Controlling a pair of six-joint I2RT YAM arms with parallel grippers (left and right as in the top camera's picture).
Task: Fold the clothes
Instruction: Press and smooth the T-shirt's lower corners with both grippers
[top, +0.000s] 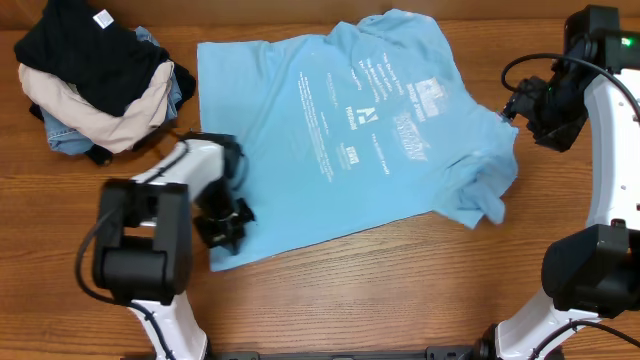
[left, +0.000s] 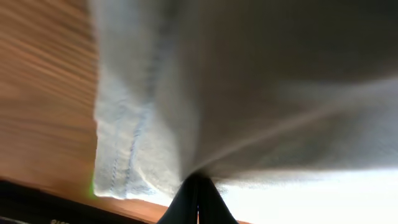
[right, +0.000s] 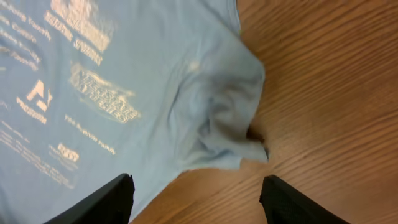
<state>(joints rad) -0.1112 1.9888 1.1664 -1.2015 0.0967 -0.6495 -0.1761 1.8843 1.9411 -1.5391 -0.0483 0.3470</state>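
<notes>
The sky-blue T-shirt (top: 350, 130) lies spread on the wooden table with white printed text facing up. Its right sleeve is bunched near the right side (top: 480, 195). My left gripper (top: 225, 222) is at the shirt's lower left corner and is shut on the fabric; in the left wrist view the cloth (left: 155, 124) drapes over the closed fingers (left: 198, 199). My right gripper (top: 535, 110) hovers open above the right edge of the shirt. In the right wrist view its fingers (right: 196, 196) straddle the shirt's edge beside the bunched sleeve (right: 230, 130).
A pile of other garments (top: 95, 85), black on top with cream and denim-blue beneath, sits at the back left of the table. Bare wood (top: 400, 290) runs along the front.
</notes>
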